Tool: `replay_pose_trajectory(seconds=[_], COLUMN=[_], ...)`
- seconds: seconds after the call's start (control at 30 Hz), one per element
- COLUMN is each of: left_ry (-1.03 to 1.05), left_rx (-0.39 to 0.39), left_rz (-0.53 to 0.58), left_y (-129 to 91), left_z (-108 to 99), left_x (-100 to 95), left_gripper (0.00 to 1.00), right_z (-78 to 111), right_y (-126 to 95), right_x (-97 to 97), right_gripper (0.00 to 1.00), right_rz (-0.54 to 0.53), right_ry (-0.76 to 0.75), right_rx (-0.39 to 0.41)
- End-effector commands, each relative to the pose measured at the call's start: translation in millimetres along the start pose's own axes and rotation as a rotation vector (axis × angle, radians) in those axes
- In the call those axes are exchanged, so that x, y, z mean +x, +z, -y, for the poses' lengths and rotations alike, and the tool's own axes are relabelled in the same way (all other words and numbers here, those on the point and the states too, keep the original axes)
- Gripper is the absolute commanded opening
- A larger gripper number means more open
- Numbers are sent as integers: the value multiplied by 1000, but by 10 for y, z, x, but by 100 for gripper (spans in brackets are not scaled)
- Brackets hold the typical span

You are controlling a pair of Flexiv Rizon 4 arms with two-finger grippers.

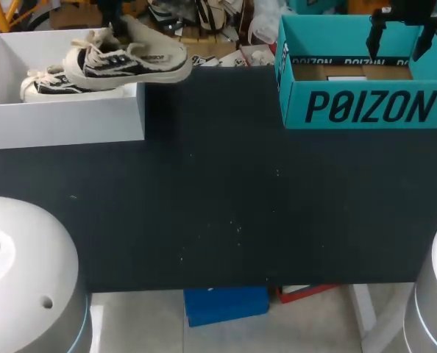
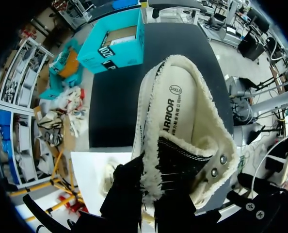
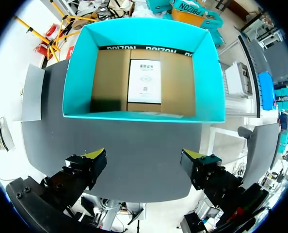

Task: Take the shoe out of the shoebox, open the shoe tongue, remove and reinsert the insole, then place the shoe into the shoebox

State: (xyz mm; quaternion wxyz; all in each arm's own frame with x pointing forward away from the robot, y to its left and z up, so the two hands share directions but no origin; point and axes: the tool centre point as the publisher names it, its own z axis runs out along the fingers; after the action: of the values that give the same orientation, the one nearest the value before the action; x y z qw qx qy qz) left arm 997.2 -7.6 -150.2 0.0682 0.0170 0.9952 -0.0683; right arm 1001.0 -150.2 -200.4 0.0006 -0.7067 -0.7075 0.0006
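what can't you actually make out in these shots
- Left gripper: left wrist view, the shoe covers it, so its hold is unclear.
- Second shoe in the white shoebox: head view, partly covered by the other shoe.
- Label in the teal box: right wrist view, print too small.

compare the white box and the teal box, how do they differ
Colour: the white box is plain; the teal box carries big black print.
Contents: the white box holds a shoe, with a lifted shoe above it; the teal box holds only a paper sheet.
Place: in the head view, the white box is on the left and the teal box on the right.
Both are open-topped.
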Motion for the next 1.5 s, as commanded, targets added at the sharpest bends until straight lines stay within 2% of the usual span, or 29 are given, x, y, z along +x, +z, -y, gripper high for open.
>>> replay_pose_trajectory(seconds=[0.03, 0.17, 0.3, 0.67, 0.93, 1.2, 1.5], left_ry=[-13, -15, -18, -33, -51, -71, -73], left_rx=[-23, -22, -24, -14, -24, -57, -87], left_rz=[25, -5, -41, -157, -229, -249, -286], left_y=[178, 382, 588, 1240, 1656, 1863, 2037], left_z=[489, 820, 1052, 1366, 1429, 1386, 1300], left_x=[188, 327, 428, 678, 902, 1173, 1350], left_gripper=[0, 0, 0, 0, 0, 0, 0], right_z=[1, 1, 1, 1, 1, 1, 1], right_y=[-2, -2, -2, -2, -2, -2, -2], right_x=[2, 2, 2, 2, 2, 2, 2], right_gripper=[100, 100, 100, 100, 100, 100, 100], right_rz=[0, 0, 0, 0, 0, 0, 0], right_ry=[0, 0, 0, 0, 0, 0, 0], right_rx=[0, 0, 0, 0, 0, 0, 0])
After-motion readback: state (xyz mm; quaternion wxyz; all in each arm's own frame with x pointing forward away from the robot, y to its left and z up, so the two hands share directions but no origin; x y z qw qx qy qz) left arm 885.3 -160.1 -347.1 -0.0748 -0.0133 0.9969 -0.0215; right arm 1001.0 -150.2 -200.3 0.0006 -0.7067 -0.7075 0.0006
